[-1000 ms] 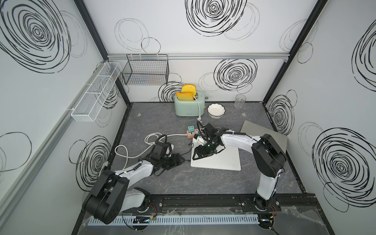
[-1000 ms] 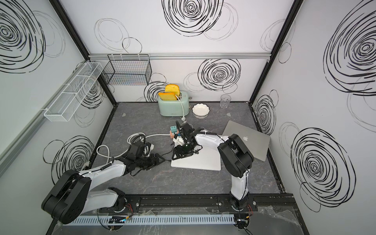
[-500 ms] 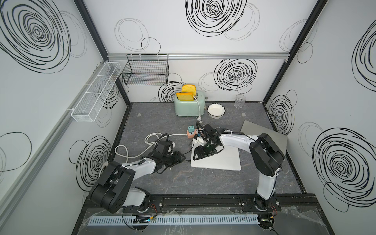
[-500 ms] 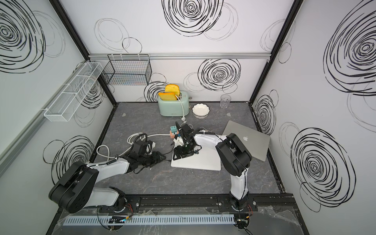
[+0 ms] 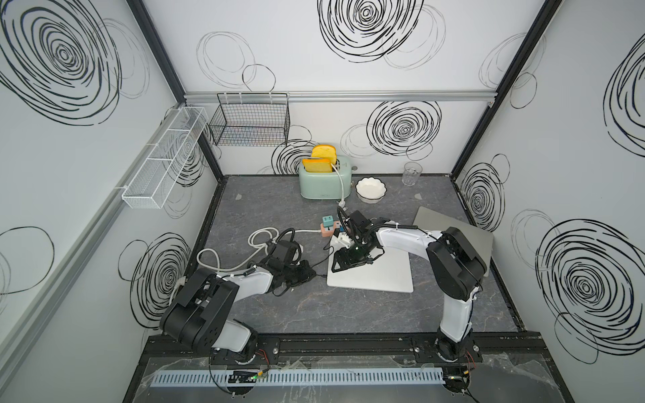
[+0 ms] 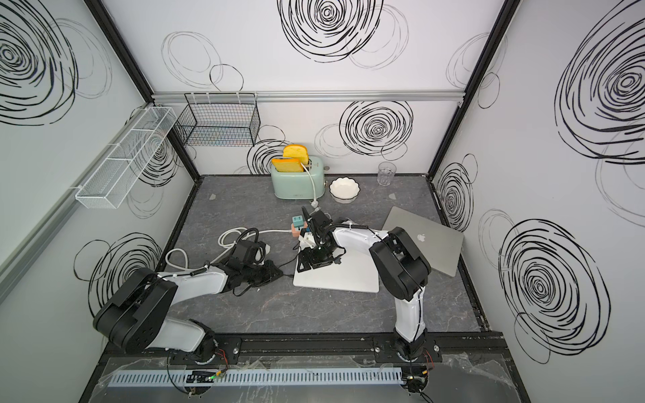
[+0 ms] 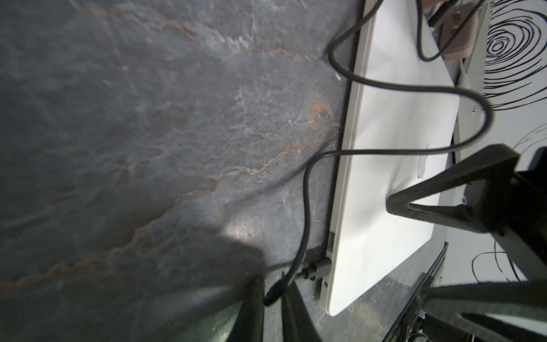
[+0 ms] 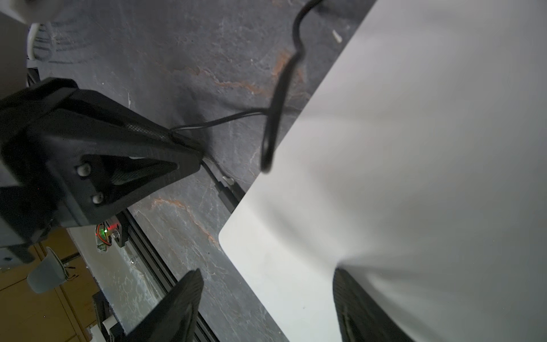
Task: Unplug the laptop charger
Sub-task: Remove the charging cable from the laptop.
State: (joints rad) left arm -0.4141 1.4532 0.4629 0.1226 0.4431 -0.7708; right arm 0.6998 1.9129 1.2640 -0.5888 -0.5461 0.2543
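A closed white laptop (image 5: pixel 380 275) lies at the middle of the table. The black charger cable (image 7: pixel 305 207) runs to a plug (image 7: pixel 321 268) that sits in the laptop's left edge near the front corner. My left gripper (image 7: pixel 273 308) lies low on the table just left of that plug, with its jaws drawn in on the cable a short way behind it. In both top views its tip (image 5: pixel 310 274) (image 6: pixel 279 274) nearly touches the laptop's edge. My right gripper (image 8: pixel 266 308) stands open over the laptop's left part (image 5: pixel 340 261), with nothing between its fingers.
A pink and teal power strip (image 5: pixel 328 226) with a black plug in it sits behind the laptop. A grey laptop (image 5: pixel 453 230) lies at the right under my right arm. A toaster (image 5: pixel 324 181), bowl (image 5: pixel 371 190) and glass (image 5: pixel 411 173) stand at the back. White cord coils (image 5: pixel 258 240) at the left.
My left gripper has hardly moved, but its jaws have closed in on the charger cable. The right arm has stayed where it was.
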